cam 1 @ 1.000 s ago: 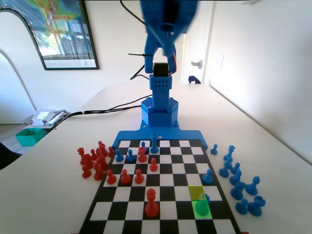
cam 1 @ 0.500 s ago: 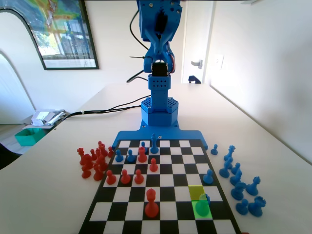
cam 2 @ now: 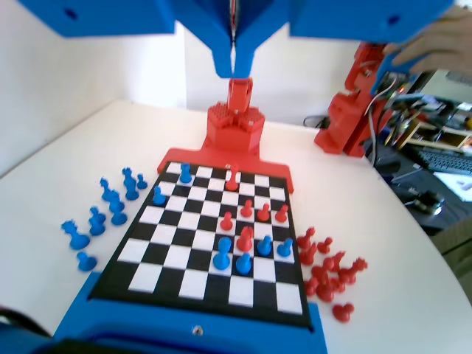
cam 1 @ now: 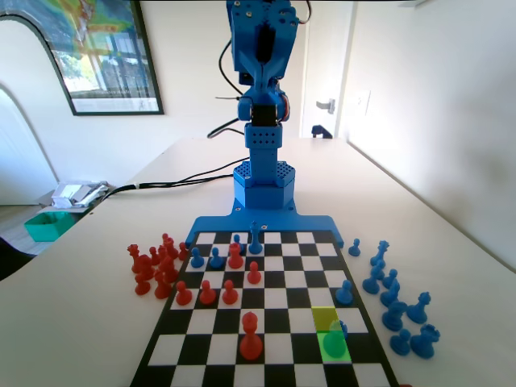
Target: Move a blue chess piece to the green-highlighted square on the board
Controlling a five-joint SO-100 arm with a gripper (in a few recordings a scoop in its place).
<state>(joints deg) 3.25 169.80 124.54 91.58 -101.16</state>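
Note:
The blue chess piece (cam 1: 334, 337), a small pawn tinted greenish, stands on the green-highlighted square (cam 1: 337, 350) near the front right of the board (cam 1: 266, 278) in the fixed view. A paler yellow-green square (cam 1: 324, 318) lies just behind it. The same pawn (cam 2: 185, 172) shows at the far left of the board (cam 2: 184, 284) in the wrist view. My gripper (cam 2: 232, 71) hangs high above the board, its jaws pressed together with nothing between them, far from the pawn. The blue arm (cam 1: 262, 72) stands folded upright over its base.
Red pawns (cam 1: 230, 292) and blue pawns (cam 1: 215, 258) stand on the board's far half, and a lone red pawn (cam 1: 251, 337) at the front. Red pieces (cam 1: 153, 266) cluster off the left edge and blue pieces (cam 1: 395, 298) off the right.
One second ago the arm's upper part was blurred in motion. It has since come upright and still moves slowly. The pawn has stayed on the green square.

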